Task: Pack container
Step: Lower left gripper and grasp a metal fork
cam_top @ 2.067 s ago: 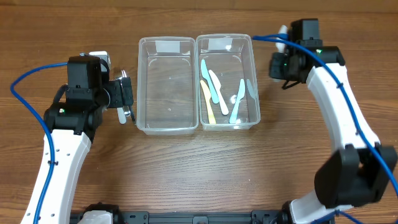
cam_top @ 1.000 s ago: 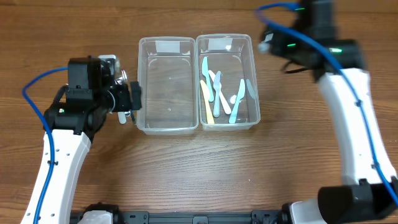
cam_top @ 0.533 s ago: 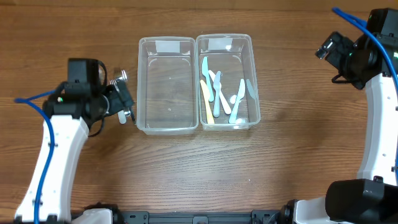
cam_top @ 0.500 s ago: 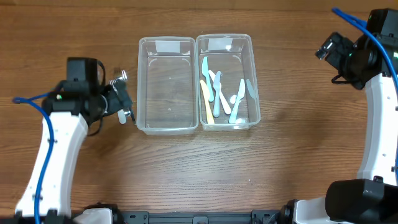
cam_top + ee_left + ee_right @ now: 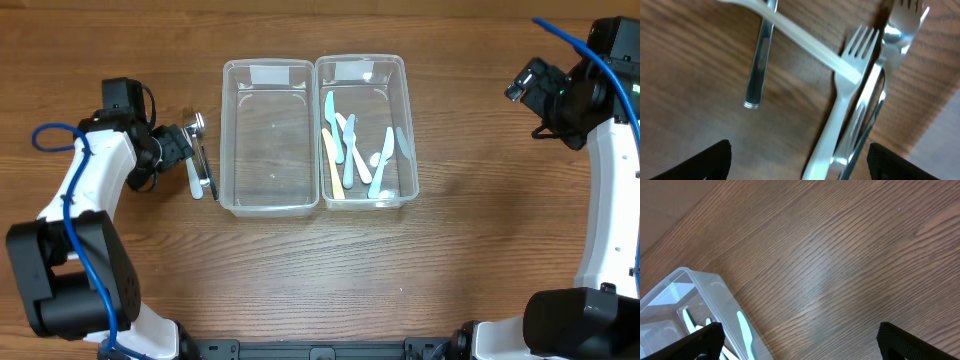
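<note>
Two clear plastic containers sit side by side. The left container (image 5: pixel 268 135) holds nothing; the right container (image 5: pixel 365 130) holds several pastel plastic utensils (image 5: pixel 350 150). Left of them a small pile of cutlery (image 5: pixel 200 165) lies on the table: a white plastic fork (image 5: pixel 840 115), a metal fork (image 5: pixel 867 115), a metal handle (image 5: pixel 757 65). My left gripper (image 5: pixel 186 152) is at this pile, open, its fingertips (image 5: pixel 710 160) above the white fork's handle without touching it. My right gripper (image 5: pixel 522 84) hangs open over bare wood at the far right, nothing between its fingers (image 5: pixel 910 342).
The right wrist view catches the corner of the right container (image 5: pixel 700 295) with a light blue utensil (image 5: pixel 742 325) inside. A second white plastic handle (image 5: pixel 790 30) crosses the pile. Blue cables trail from both arms.
My right arm has swung away from above the right container to the far right. My left arm has shifted back and down, its gripper staying at the cutlery pile. The pile has not moved.
</note>
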Available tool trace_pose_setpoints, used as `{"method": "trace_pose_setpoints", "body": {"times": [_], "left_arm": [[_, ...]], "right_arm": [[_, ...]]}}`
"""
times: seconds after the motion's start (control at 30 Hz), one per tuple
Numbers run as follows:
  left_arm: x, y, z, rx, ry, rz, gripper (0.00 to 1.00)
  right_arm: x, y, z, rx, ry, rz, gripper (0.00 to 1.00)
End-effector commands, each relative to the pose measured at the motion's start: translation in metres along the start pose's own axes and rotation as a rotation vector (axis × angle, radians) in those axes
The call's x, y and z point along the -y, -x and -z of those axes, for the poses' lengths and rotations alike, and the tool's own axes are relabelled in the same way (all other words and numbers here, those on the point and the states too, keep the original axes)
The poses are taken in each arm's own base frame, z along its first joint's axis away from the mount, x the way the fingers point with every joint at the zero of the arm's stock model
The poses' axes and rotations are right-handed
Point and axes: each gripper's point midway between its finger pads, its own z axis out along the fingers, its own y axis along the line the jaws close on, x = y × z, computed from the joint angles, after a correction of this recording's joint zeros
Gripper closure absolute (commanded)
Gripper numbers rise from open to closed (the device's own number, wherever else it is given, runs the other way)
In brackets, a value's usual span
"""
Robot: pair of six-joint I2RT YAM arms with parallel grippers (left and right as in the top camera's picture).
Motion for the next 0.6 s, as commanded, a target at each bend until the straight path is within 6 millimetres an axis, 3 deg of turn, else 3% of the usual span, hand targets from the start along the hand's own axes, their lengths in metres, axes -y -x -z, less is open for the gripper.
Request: {"method": "trace_pose_setpoints", "body": {"times": [0.0, 0.17, 0.37, 0.57], "left_arm": [[0.002, 0.023, -0.003, 0.058, -0.024, 0.105, 0.09], [-0.002, 0.041, -0.015, 0.108, -0.041, 0.283, 0.14], [-0.01, 0.038, -0.045, 0.068, -0.023, 0.504, 0.27], [-0.009, 0.041, -0.058, 0.068, -0.03, 0.538, 0.28]], "right_arm": [[0.001, -0.004, -0.001, -0.013, -0.006, -0.002, 0.0], [0.003, -0.008, -0.001, -0.031, -0.014, -0.002, 0.0], [0.008, -0.018, 0.0, -0.068, -0.032, -0.002, 0.0], [0.012, -0.027, 0.001, -0.107, -0.05, -0.003, 0.0]]}}
